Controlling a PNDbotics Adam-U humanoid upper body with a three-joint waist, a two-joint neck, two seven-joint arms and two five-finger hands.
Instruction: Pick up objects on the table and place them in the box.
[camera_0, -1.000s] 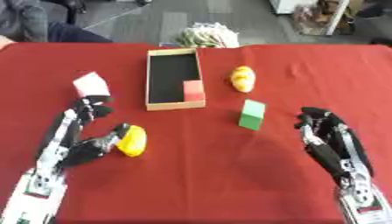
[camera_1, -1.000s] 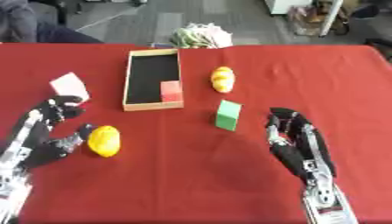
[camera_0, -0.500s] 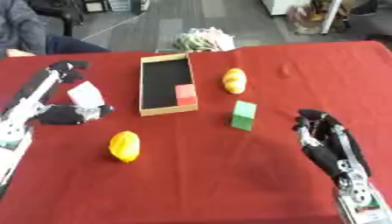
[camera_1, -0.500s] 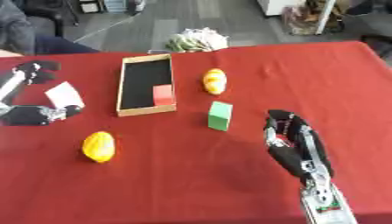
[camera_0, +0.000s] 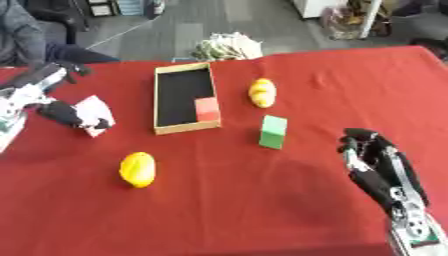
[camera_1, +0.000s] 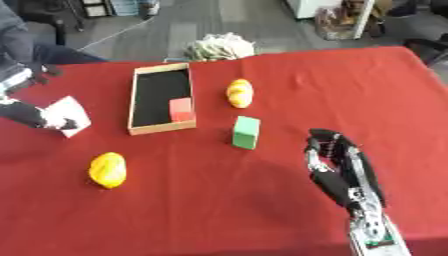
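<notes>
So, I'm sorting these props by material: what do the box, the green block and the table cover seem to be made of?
The box looks like light wood or board: pale tan walls, with a matte black floor inside. The green block seems to be painted wood or foam, with flat faces, sharp edges and no shine; the look leaves that open. The table cover looks like red cloth, matte with soft creases.

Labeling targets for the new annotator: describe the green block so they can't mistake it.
Start from the shallow wooden box with the black floor on the red table. Just off its near right corner stands the green block, with a yellow rounded object beyond it. It is the only green item and sharp-edged; the red block lies inside the box.
</notes>
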